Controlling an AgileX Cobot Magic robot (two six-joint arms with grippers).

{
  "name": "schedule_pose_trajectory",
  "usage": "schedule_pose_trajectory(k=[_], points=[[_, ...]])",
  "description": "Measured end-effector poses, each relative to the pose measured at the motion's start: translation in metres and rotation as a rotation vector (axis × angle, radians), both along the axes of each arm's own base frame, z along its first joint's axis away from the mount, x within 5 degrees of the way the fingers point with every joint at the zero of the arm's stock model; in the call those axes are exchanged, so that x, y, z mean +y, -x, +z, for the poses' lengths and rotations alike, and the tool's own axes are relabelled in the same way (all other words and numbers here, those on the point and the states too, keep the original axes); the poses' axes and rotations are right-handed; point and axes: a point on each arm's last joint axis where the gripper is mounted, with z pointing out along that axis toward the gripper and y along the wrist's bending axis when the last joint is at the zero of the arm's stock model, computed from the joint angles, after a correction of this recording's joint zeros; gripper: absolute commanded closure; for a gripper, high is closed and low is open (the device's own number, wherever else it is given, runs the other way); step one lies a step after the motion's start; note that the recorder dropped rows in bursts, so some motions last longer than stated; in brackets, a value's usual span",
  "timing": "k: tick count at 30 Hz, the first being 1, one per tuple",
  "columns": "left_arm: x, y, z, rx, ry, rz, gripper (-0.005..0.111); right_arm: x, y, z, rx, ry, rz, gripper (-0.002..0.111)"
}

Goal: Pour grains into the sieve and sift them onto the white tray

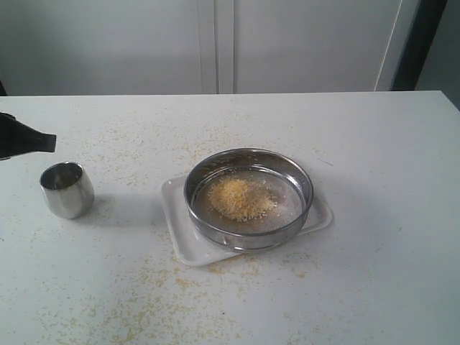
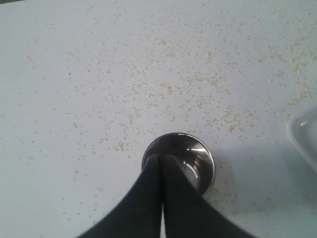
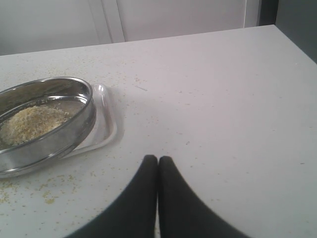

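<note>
- The sieve sits flat on the white tray, open side up, near the middle of the table.
- In the exterior view the tray's long side runs left to right, with its right end a bit farther back.
- A heap of yellow grains lies in the sieve, and more are scattered on the table.
- A steel cup stands upright left of the tray, apart from it.
- The left gripper is pressed together above the cup.
- The right gripper is pressed together over the table, off to the side of the tray.

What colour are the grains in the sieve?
The grains are golden yellow mixed with paler off-white bits, clearest in the exterior view.
</note>
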Motion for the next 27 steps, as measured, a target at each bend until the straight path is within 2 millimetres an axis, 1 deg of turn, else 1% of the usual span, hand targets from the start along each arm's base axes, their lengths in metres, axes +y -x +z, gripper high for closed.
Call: schedule_pose_trajectory(k=[4,14,18,22,27], points=[[0.003,0.009,0.006,0.020,-0.028,0.001,0.106,0.000,0.000,0.000,0.000,0.000,0.000,0.108],[0.010,0.027,0.001,0.192,-0.095,0.021,0.106,0.000,0.000,0.000,0.000,0.000,0.000,0.108],[0.018,0.033,0.006,0.198,-0.097,0.050,0.106,0.000,0.000,0.000,0.000,0.000,0.000,0.108],[0.025,0.039,0.015,0.166,-0.088,0.082,0.106,0.000,0.000,0.000,0.000,0.000,0.000,0.108],[0.028,0.048,0.027,0.118,-0.079,0.091,0.106,0.000,0.000,0.000,0.000,0.000,0.000,0.108]])
